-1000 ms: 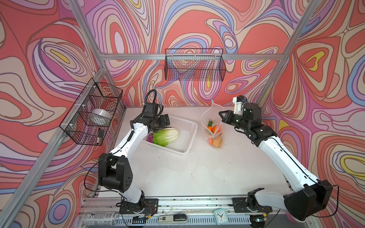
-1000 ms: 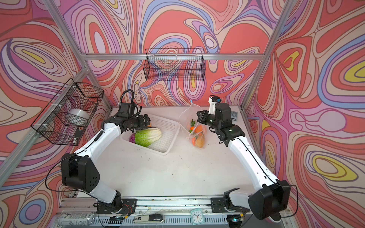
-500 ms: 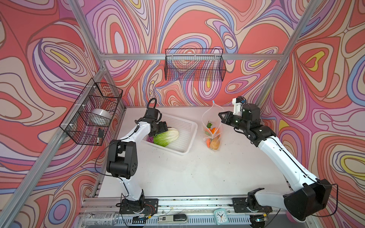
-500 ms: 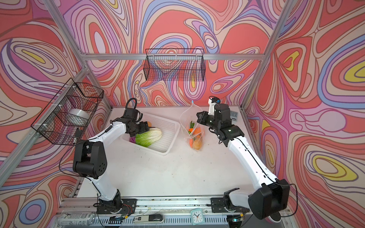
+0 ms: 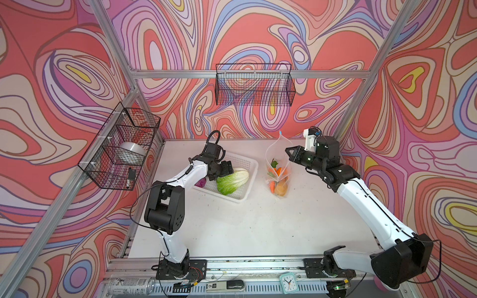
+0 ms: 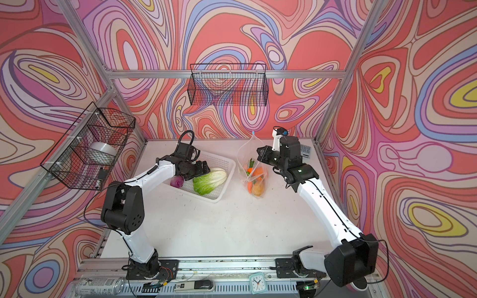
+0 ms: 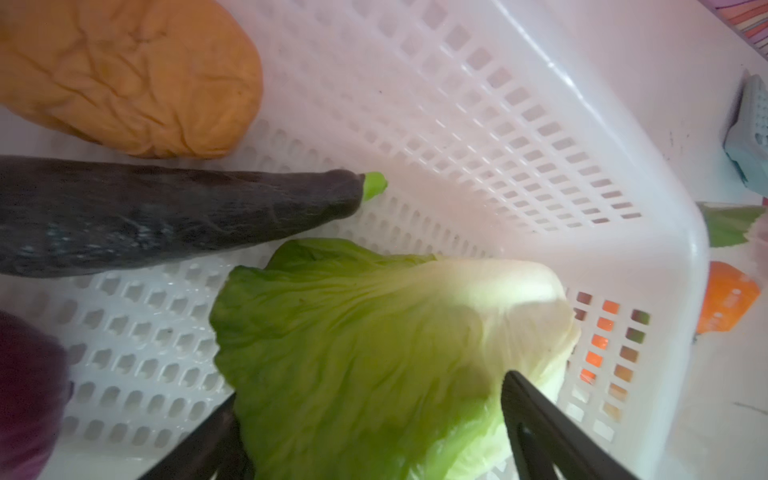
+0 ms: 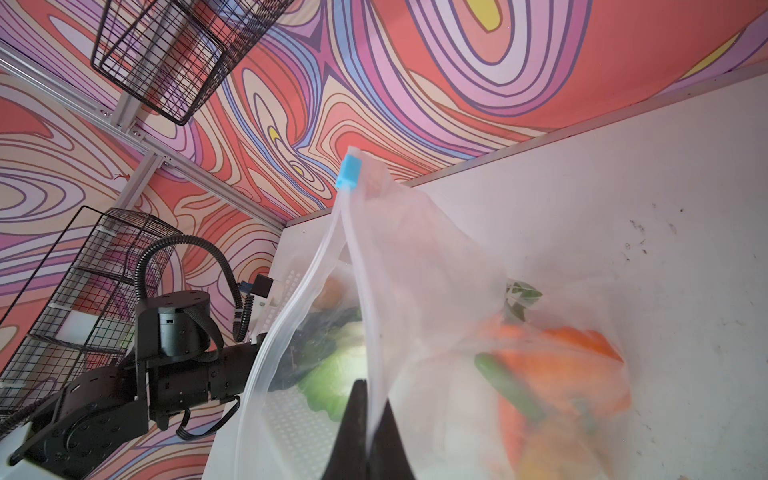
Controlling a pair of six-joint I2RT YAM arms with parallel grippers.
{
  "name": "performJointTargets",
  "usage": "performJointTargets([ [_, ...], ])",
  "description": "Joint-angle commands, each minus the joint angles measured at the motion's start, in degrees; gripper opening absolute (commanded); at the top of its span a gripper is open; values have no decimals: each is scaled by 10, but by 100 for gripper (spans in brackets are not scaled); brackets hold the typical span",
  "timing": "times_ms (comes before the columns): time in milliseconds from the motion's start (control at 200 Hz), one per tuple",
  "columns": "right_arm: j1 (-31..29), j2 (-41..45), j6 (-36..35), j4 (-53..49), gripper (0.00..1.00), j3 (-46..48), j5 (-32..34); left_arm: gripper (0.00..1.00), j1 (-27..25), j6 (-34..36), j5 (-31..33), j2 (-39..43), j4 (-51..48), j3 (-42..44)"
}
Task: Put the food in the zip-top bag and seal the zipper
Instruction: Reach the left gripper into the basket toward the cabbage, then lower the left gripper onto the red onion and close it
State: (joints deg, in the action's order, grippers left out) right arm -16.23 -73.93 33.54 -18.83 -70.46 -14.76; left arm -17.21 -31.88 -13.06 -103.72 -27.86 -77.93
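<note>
The green-white napa cabbage [image 5: 232,180] [image 7: 374,332] lies in the white perforated basket [image 5: 254,165], next to a purple onion [image 6: 176,181], a dark eggplant [image 7: 166,212] and a tan-orange lumpy piece [image 7: 124,75]. My left gripper [image 5: 227,169] [image 7: 370,386] is open down in the basket, one finger on each side of the cabbage's leafy end. Right of the basket, the zip-top bag [image 5: 278,165] [image 8: 436,270] hangs upright and open-mouthed. It holds carrots [image 8: 561,365] and other food. My right gripper [image 5: 287,151] [image 8: 372,395] is shut on its zipper strip. The light-blue slider [image 8: 349,172] sits at the top corner.
Black wire baskets hang on the back wall [image 5: 254,87] and the left wall [image 5: 121,147]. A small grey keypad [image 6: 305,151] lies at the back right corner. A clock [image 5: 287,281] and a can [image 5: 129,285] rest on the front rail.
My left arm has folded, its elbow pulled up, and its gripper has sunk lower in the basket onto the cabbage. The right gripper and the bag have hardly moved.
</note>
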Motion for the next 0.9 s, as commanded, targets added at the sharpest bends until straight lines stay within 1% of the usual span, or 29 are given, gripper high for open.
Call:
performJointTargets([
  [0,-2,6,-4,9,0,7,7,90,3,4,20,1,-26,-29],
  [105,-2,10,-5,11,0,10,10,91,7,34,59,10,-59,-48],
  [195,-2,10,-4,13,0,11,7,91,18,51,64,10,-78,-61],
  [345,-2,12,-3,15,0,12,7,90,43,59,72,10,-100,-68],
  [491,-2,13,-3,17,0,14,5,90,55,114,152,4,-165,-93],
  [636,-2,11,-5,17,0,15,5,89,75,149,189,-13,-224,-108],
  [736,-2,7,-3,23,0,15,2,87,77,165,219,-26,-238,-106],
  [781,-2,5,-1,26,0,14,-1,85,77,171,226,-34,-242,-107],
  [811,-2,3,0,27,0,13,-3,82,77,174,229,-40,-243,-108],
  [896,-2,1,1,26,0,10,-6,80,77,178,239,-59,-252,-113],
])
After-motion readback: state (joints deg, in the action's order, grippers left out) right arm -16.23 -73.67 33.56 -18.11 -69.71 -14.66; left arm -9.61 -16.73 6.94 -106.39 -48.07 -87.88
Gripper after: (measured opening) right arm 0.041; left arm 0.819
